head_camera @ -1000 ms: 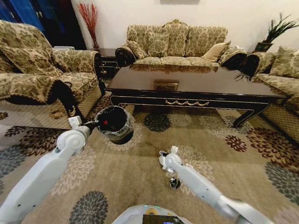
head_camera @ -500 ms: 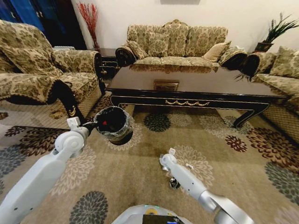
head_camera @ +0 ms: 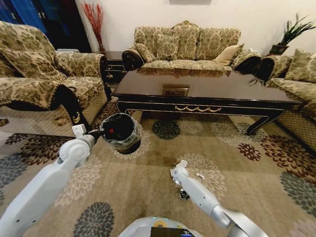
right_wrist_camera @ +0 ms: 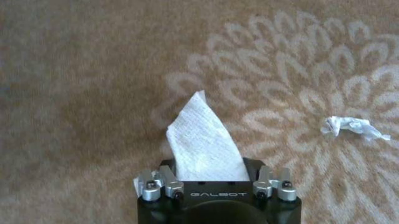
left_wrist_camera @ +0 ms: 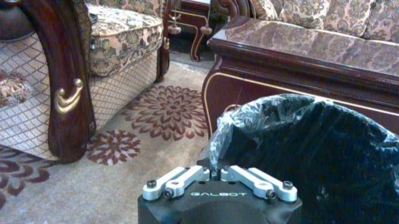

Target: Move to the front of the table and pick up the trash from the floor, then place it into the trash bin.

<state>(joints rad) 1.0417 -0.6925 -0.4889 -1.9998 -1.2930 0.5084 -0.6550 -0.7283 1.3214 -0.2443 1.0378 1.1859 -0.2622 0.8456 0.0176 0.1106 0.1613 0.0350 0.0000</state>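
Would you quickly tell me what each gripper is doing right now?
Left gripper: shut on the rim of the trash bin, held up off the carpet.
Right gripper: low over the carpet, with a white paper between its fingers.

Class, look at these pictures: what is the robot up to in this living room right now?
The robot is clearing litter off the carpet in front of the table. Its left gripper is shut on the liner rim of the bin, holding it up off the floor. Its right gripper is low over the carpet, with a white paper tissue standing up between its fingers. A small crumpled scrap lies on the carpet nearby, and a small dark piece lies beside the right arm.
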